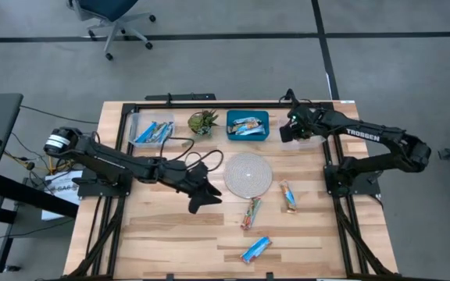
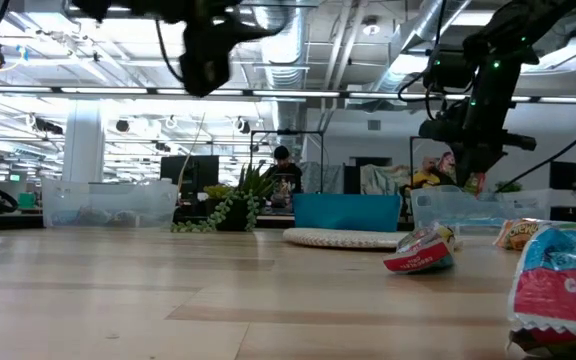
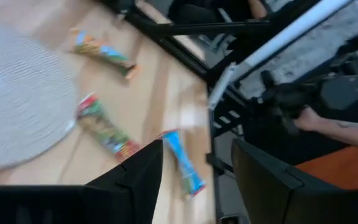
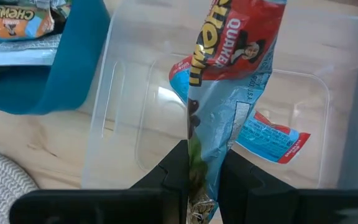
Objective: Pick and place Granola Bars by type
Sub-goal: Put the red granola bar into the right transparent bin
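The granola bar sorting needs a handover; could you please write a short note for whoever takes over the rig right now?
Right gripper: shut on a red-and-blue bar, above the clear bin, which already holds one such bar.
Left gripper: open, empty, above the table beside the woven mat.
Done: bars lie in the blue bin and the far-left clear bin.
Left: release the held bar; three loose bars remain.

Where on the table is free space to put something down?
Free: the near left wood beside the blue bar, and the right edge past the orange bar. Crowded: the back row of clear bin, plant, blue bin.
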